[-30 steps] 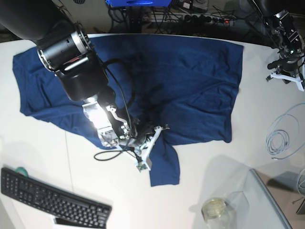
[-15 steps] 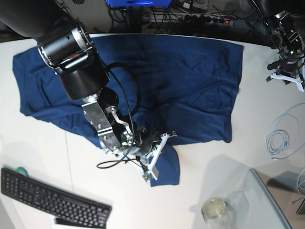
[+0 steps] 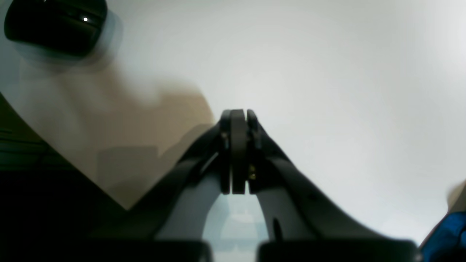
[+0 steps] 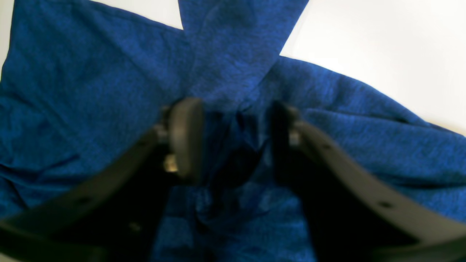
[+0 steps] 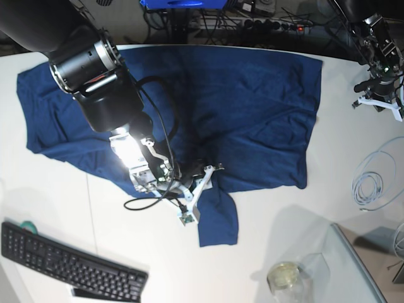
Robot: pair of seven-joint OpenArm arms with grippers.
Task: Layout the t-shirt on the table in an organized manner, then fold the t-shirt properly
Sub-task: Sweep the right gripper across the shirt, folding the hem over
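Note:
The dark blue t-shirt (image 5: 240,107) lies spread across the far half of the white table (image 5: 303,221), with one sleeve (image 5: 218,218) hanging toward the front edge. My right gripper (image 5: 202,192) hovers low over the spot where that sleeve meets the body. In the right wrist view the right gripper (image 4: 236,134) is open, its fingers (image 4: 185,134) apart, and a rumpled fold of t-shirt (image 4: 72,91) lies between them. My left gripper (image 5: 379,101) stays off the cloth at the far right. The left wrist view shows the left gripper (image 3: 238,145) shut with nothing in it.
A black keyboard (image 5: 69,262) lies at the front left. A glass jar (image 5: 285,276) and a clear panel (image 5: 353,265) stand at the front right. A coiled white cable (image 5: 372,180) lies at the right edge. Power strips and cables lie behind the table.
My right gripper dipped toward the front edge, then came back over the sleeve joint, and its jaws have parted off the cloth. The left arm has not moved.

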